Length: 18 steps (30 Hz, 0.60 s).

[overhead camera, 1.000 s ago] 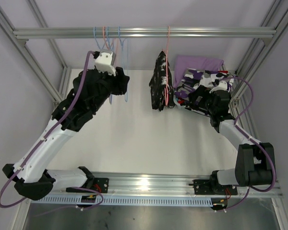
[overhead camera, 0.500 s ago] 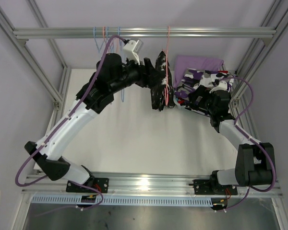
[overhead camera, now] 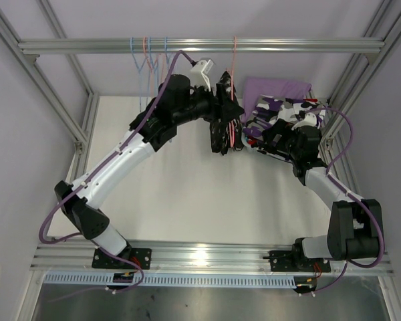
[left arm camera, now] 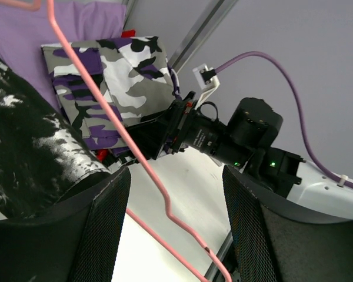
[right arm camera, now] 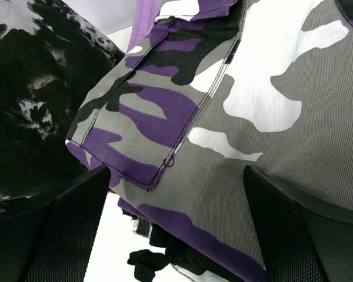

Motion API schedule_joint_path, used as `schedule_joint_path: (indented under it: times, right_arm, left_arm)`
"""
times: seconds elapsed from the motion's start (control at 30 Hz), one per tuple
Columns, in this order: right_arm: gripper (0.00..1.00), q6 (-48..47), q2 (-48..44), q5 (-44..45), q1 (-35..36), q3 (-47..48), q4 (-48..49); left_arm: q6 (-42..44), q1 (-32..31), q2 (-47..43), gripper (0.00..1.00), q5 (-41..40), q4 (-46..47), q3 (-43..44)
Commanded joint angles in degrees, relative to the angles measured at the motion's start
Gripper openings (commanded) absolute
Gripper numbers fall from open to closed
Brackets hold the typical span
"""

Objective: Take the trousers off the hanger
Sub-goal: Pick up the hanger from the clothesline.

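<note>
Black trousers with white blotches (overhead camera: pixel 220 124) hang folded over a pink hanger (overhead camera: pixel 234 73) on the top rail. My left gripper (overhead camera: pixel 231 107) is up against them and open. In the left wrist view the hanger's pink wire (left arm camera: pixel 142 158) runs between the fingers (left arm camera: pixel 100 235) without touching them, with the black trousers (left arm camera: pixel 23 147) at left. My right gripper (overhead camera: pixel 275 137) stands open at the pile on the right. Its wrist view is filled by the purple-white-black print trousers (right arm camera: pixel 253 117), with the black trousers (right arm camera: pixel 29 106) at left. Lilac trousers (overhead camera: pixel 275 87) lie at the pile's back.
Several empty blue and pink hangers (overhead camera: pixel 150 61) hang on the aluminium rail (overhead camera: pixel 87 45) at the left. Frame posts (overhead camera: pixel 361 73) stand close to the pile on the right. A bit of red cloth (left arm camera: pixel 128 34) peeks from under the print trousers.
My left arm has swung right from the empty hangers to the pink hanger with the black trousers, and its jaws have opened wider. The right arm has not moved.
</note>
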Motion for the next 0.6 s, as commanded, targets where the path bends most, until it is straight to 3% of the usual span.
schedule_joint_path:
  times: [0.0,0.33,0.57]
  right_arm:
    - [0.99,1.9,1.3,-1.4,-0.2,-2.7,-7.4]
    - [0.99,3.2,2.2,-2.2,-0.4,-2.9,-7.2]
    - [1.00,3.8,3.1,-4.6,-1.2,-2.7,-6.6]
  left_arm:
    - [-0.4,-0.3,0.4,0.68,-1.9,-0.2,1.4]
    - [-3.3,-0.2,3.8,0.68,0.9,2.3,2.2]
    - [-9.5,0.9,6.3,0.66,7.5,7.4,2.4]
